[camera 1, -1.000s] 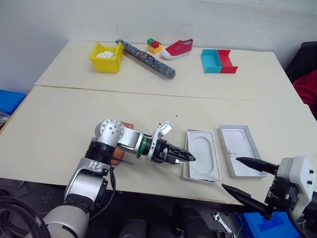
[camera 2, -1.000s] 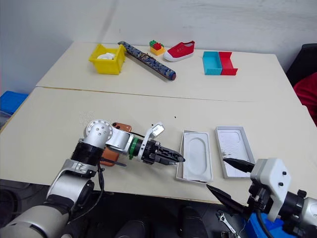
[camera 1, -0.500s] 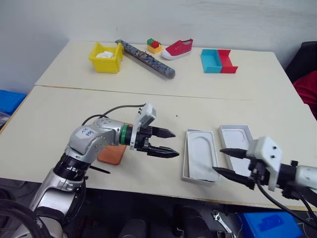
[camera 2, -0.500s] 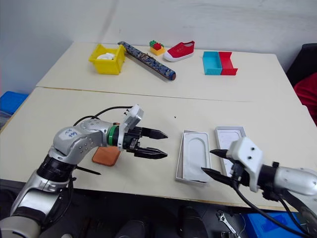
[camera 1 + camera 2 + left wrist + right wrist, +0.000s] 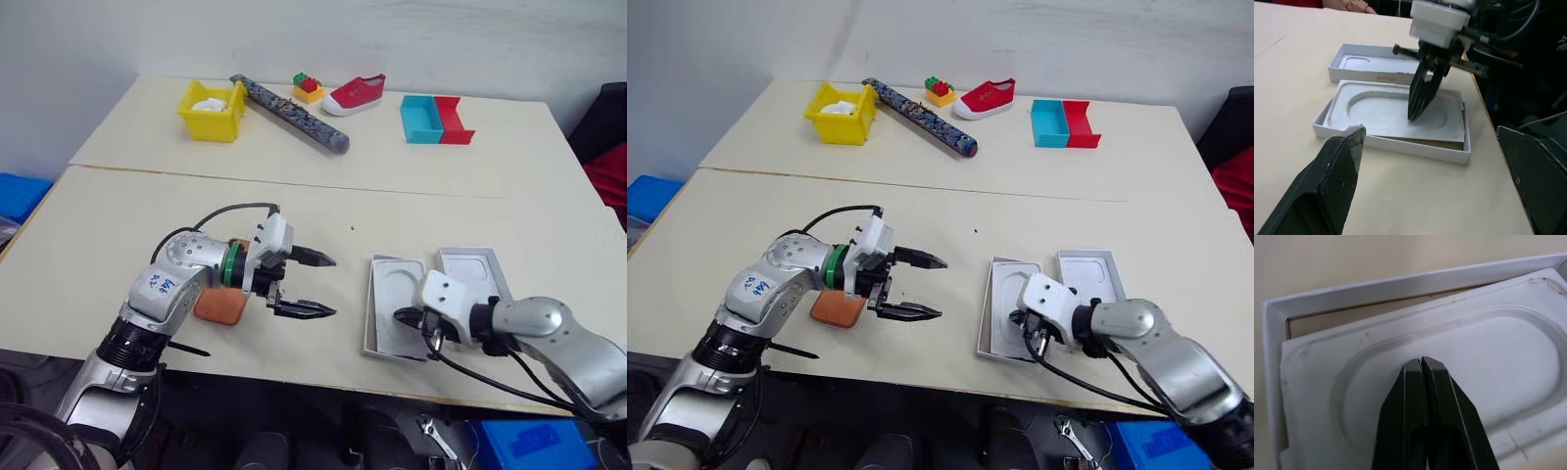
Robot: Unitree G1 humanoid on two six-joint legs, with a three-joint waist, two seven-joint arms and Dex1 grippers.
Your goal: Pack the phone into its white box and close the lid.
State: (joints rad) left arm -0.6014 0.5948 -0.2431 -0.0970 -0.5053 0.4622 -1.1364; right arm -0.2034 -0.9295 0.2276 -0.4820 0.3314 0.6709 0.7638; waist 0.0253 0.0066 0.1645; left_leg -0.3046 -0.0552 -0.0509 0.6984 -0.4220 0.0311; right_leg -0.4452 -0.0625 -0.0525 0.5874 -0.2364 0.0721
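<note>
phone (image 5: 220,305) sits flat on the near worktop (image 5: 118,225), orange back up, just under my left forearm and partly hidden by it. my left claw (image 5: 312,284) hangs above the worktop pointing toward the white box (image 5: 1400,145), its two black fingers spread wide with nothing between them. i see the white box near the front edge of the worktop, with the thin white insert (image 5: 1449,396) with the oval recess lying in it, a little skewed so a strip of brown floor shows at one end. my right claw (image 5: 1414,113) is clenched, fingers pressed together, its tip down in the oval recess of the insert; whether it quite touches i can't tell. the lid (image 5: 470,274) lies open side up just beside the box, on its far right. at the back of the worktop stand a yellow bin (image 5: 211,110), a patterned tube (image 5: 290,116), a red shoe (image 5: 354,95) and blue and red bins (image 5: 434,118).
</note>
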